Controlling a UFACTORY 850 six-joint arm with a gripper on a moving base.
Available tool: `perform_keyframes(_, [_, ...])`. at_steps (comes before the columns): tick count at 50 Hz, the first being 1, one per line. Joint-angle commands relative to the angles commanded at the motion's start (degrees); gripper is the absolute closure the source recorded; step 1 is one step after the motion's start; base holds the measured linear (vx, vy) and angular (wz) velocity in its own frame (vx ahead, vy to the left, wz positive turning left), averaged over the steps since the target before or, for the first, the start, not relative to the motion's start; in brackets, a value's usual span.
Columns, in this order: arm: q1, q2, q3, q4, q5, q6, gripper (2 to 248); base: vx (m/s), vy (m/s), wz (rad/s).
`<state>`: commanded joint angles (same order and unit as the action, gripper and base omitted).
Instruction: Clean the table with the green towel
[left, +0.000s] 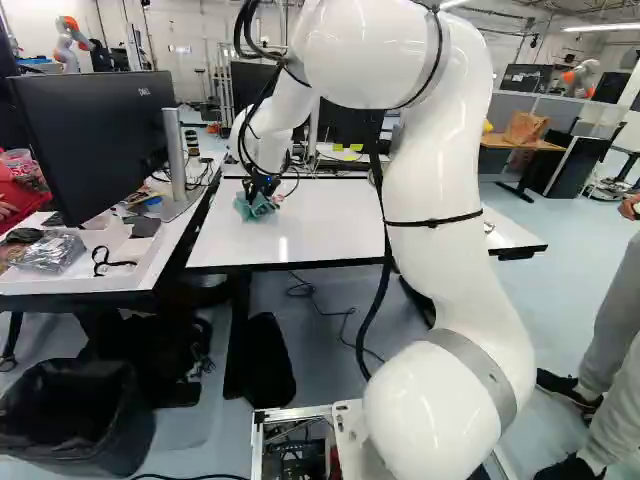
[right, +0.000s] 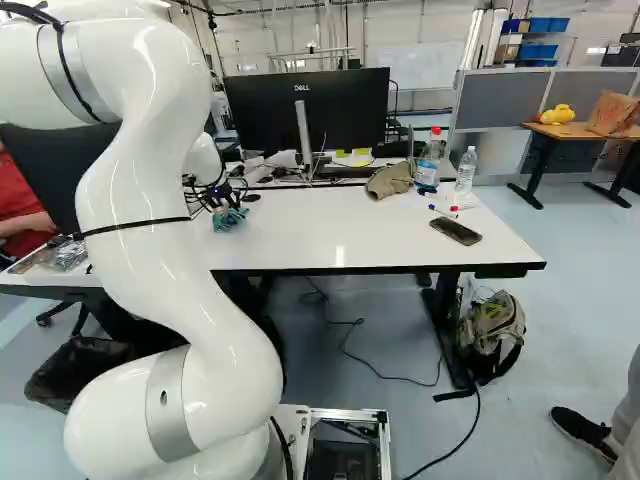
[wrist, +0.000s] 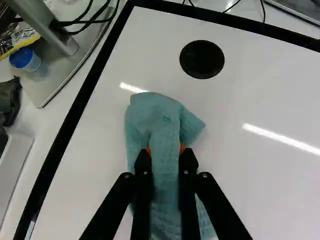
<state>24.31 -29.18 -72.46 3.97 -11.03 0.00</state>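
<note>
So the end effector (left: 260, 190) is holding the green towel (wrist: 165, 120), pinched between its 2 fingers, with the orange pads (wrist: 182, 148) just peeking out on both sides of the bunched cloth. In the wrist view a rounded fold pokes out ahead of the fingers, and more towel spreads out under them. It's all over at the left part of the white counter (right: 320, 232), pretty near the black edge that faces the desk with the monitor (left: 95, 135). Ahead of the towel there's a round black disc (wrist: 202, 59), not touching it. Across that edge, the wrist view also catches a little blue-capped container (wrist: 25, 59) by the metal monitor stand (wrist: 60, 40). The rest of the stuff is at the right in the right base view: a smartphone (right: 455, 231) lying flat, a few markers (right: 441, 211), 2 upright bottles (right: 428, 165), and some crumpled khaki fabric (right: 390, 180), all well apart from the towel. Behind the counter is another monitor (right: 340, 110), and a backpack (right: 492, 335) sits on the floor by the table leg. Somebody's legs (left: 610, 350) are at the right of the left base view, near the base.
</note>
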Motion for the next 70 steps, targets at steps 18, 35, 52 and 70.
perform_keyframes(18, [2.9,-0.7,-1.0,0.0,0.0,0.0,191,0.0,0.0,0.0])
perform_keyframes(35, [3.9,-3.9,-5.3,0.0,0.0,0.0,191,0.0,0.0,0.0])
perform_keyframes(52, [1.9,-5.0,-6.9,0.0,0.0,0.0,191,0.0,0.0,0.0])
perform_keyframes(70, [-0.6,-3.2,-4.4,0.0,0.0,0.0,191,0.0,0.0,0.0])
